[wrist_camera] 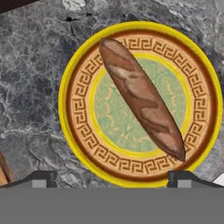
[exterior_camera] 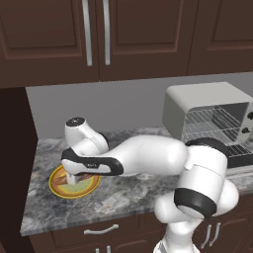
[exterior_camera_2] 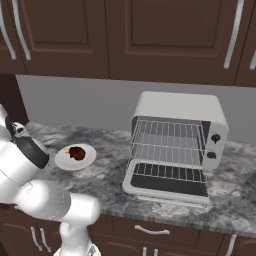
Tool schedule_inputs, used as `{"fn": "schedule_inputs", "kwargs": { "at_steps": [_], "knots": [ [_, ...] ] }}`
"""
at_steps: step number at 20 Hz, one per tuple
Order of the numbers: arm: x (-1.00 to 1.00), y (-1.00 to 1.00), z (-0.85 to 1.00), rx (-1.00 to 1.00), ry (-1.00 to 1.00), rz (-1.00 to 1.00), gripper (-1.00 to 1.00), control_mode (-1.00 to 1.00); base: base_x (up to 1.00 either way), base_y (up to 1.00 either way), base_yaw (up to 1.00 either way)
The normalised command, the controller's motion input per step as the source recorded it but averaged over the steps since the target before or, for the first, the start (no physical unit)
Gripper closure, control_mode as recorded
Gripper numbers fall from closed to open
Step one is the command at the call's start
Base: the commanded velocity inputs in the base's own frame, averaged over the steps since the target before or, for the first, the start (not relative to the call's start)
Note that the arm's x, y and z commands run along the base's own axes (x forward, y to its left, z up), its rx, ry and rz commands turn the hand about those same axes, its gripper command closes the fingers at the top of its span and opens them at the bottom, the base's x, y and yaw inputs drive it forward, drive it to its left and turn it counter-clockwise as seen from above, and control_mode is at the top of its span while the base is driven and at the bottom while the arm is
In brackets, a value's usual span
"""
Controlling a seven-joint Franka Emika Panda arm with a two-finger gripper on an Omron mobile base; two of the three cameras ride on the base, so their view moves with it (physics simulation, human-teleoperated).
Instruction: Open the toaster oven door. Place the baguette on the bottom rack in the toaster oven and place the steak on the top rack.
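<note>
The baguette lies diagonally across a yellow patterned plate on the counter's left. My gripper hovers open just above it, fingertips wide apart, and the loaf's near end is close to the right tip. In the left base view my hand covers part of that plate. The steak sits on a small white plate. The toaster oven stands at the right, its door folded down flat. The top rack and bottom rack are bare.
Dark wood wall cabinets hang above the grey marbled counter. Drawers with silver handles run below its front edge. A dark tall panel borders the counter's left end.
</note>
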Motion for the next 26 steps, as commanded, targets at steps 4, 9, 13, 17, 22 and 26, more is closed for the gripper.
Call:
{"fn": "schedule_inputs", "kwargs": {
  "at_steps": [4,9,13,17,22,26],
  "knots": [
    [0.34,0.29,-0.2,0.01,-0.05,0.02,-1.0,-1.0,0.0,0.0,0.0],
    [0.41,0.37,-0.21,0.0,-0.08,0.0,-1.0,-1.0,0.0,0.0,0.0],
    [0.45,0.28,-0.29,0.01,0.0,0.0,-1.0,-1.0,0.0,0.0,0.0],
    [0.36,0.21,-0.29,0.04,0.03,0.0,-1.0,-1.0,0.0,0.0,0.0],
    [0.07,0.3,-0.19,0.0,0.02,-0.01,-1.0,-1.0,0.0,0.0,0.0],
    [-0.02,0.3,-0.17,0.0,0.01,-0.07,-1.0,-1.0,0.0,0.0,0.0]
  ]
}}
